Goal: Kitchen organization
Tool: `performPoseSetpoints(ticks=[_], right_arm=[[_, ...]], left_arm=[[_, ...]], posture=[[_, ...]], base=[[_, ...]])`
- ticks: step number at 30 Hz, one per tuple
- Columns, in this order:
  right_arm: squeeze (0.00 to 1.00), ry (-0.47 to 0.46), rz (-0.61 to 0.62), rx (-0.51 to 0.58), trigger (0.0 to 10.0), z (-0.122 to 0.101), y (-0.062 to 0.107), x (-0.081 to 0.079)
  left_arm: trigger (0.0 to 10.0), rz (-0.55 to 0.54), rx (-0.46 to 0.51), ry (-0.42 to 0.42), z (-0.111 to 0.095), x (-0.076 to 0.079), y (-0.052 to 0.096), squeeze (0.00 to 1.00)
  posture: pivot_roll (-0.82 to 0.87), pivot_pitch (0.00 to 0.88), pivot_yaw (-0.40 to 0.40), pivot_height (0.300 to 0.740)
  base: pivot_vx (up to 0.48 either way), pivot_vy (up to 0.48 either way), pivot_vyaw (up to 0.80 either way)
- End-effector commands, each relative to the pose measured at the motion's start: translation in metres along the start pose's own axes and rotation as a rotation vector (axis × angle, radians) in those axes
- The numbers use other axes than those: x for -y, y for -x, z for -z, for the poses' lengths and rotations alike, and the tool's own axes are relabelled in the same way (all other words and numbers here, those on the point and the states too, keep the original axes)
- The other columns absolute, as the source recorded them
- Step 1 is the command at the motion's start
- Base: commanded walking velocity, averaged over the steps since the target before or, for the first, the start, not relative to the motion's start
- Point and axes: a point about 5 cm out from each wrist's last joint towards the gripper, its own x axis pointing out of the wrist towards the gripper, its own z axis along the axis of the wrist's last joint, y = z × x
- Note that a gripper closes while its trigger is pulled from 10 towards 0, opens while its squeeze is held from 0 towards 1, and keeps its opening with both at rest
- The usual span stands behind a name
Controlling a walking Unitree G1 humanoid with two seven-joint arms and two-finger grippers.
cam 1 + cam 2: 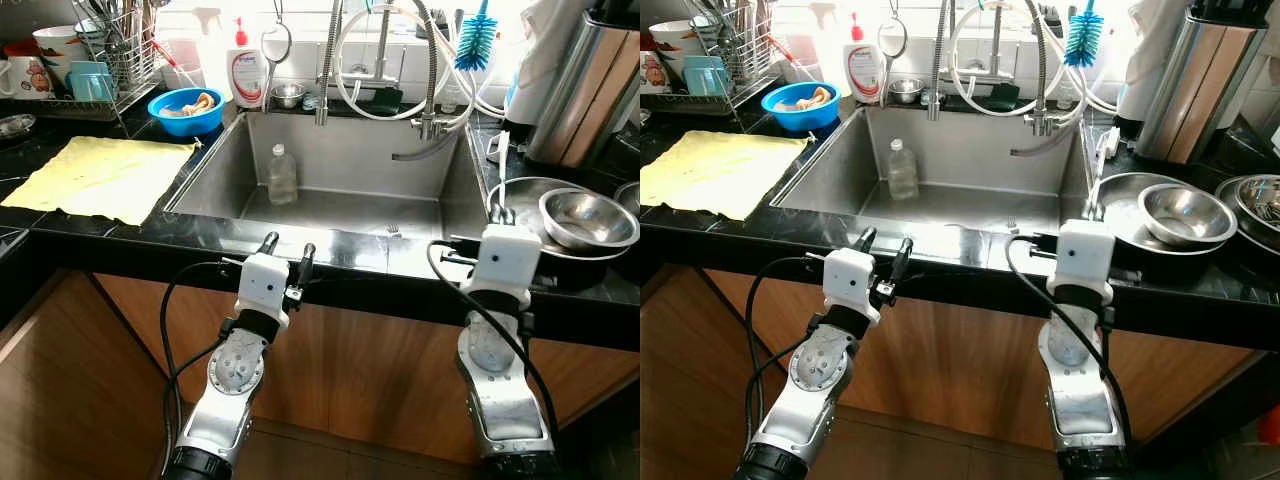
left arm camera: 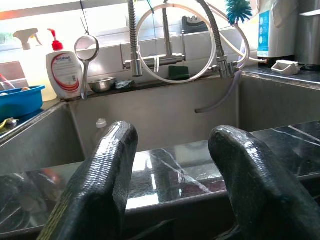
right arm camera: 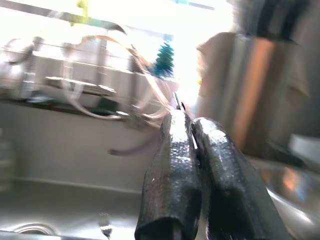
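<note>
I stand facing a steel sink (image 1: pixel 340 205) set in a black counter. A clear plastic bottle (image 1: pixel 282 175) stands upright in the basin near its back wall. My left gripper (image 1: pixel 288 248) hovers at the counter's front edge, open and empty, pointing at the sink. My right gripper (image 1: pixel 503 212) reaches over the sink's right front corner, beside a wide steel plate (image 1: pixel 520 192). In the right wrist view its fingers (image 3: pixel 172 150) are pressed together, and a thin metal sliver peeks out at their tips. A steel bowl (image 1: pixel 587 218) rests inside that plate.
A yellow cloth (image 1: pixel 100 175) lies on the left counter. Behind it are a blue bowl (image 1: pixel 186 110), a dish rack (image 1: pixel 110 50) and a soap bottle (image 1: pixel 245 70). A hose faucet (image 1: pixel 385 50) and a blue brush (image 1: pixel 476 40) hang over the sink. A tall steel canister (image 1: pixel 585 85) stands at the far right.
</note>
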Motion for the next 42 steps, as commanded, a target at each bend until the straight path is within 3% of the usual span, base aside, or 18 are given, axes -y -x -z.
performPoseSetpoints(ticks=[1,4,7,13,18,25,32,41,42], right_arm=[[0.0,0.01,-0.079,-0.013,10.0,-0.002,-0.007,-0.01],[0.0,0.037,-0.181,-0.076,10.0,0.009,-0.017,-0.019],[0.0,0.044,-0.193,-0.118,10.0,0.012,-0.027,-0.019],[0.0,0.042,-0.355,-0.18,10.0,0.008,-0.05,-0.033],[0.0,0.05,-0.431,-0.223,10.0,0.007,-0.059,-0.043],[0.0,-0.062,-0.393,-0.406,10.0,0.024,-0.069,-0.04],[0.0,-0.068,-0.328,-0.459,10.0,0.033,-0.075,-0.028],[0.0,-0.077,-0.332,-0.503,10.0,0.043,-0.071,-0.028],[0.95,-0.079,-0.329,-0.502,10.0,0.044,-0.07,-0.027]], left_arm=[[10.0,0.013,0.01,-0.027,-0.001,0.001,-0.002,0.0],[10.0,0.009,0.008,-0.028,-0.001,0.001,-0.004,0.0],[10.0,0.01,0.01,-0.027,-0.002,0.001,-0.005,0.0],[10.0,0.005,0.012,-0.031,-0.002,-0.002,-0.008,0.0],[10.0,0.005,0.013,-0.035,-0.003,-0.003,-0.009,0.0],[10.0,0.004,0.015,-0.035,-0.003,-0.003,-0.011,0.0],[10.0,0.003,0.016,-0.039,-0.003,-0.005,-0.011,0.0],[10.0,0.006,0.018,-0.03,-0.003,-0.001,-0.011,0.0],[10.0,0.009,0.018,-0.029,-0.003,0.0,-0.011,0.0]], posture=[[-0.13,0.0,0.019,0.74],[-0.13,0.0,0.026,0.74],[-0.12,0.0,0.029,0.74],[-0.12,0.0,0.038,0.74],[-0.12,0.0,0.037,0.74],[-0.12,0.0,0.044,0.74],[-0.11,0.0,0.042,0.74],[-0.12,0.0,0.04,0.74],[-0.12,0.0,0.041,0.74]], base=[[0.0,0.0,0.0],[0.0,0.0,0.0],[0.0,0.0,0.0],[0.0,0.0,0.0],[0.0,0.0,0.0],[0.0,0.0,0.0],[0.0,0.0,0.0],[0.0,0.0,0.0],[0.0,0.0,0.0]])
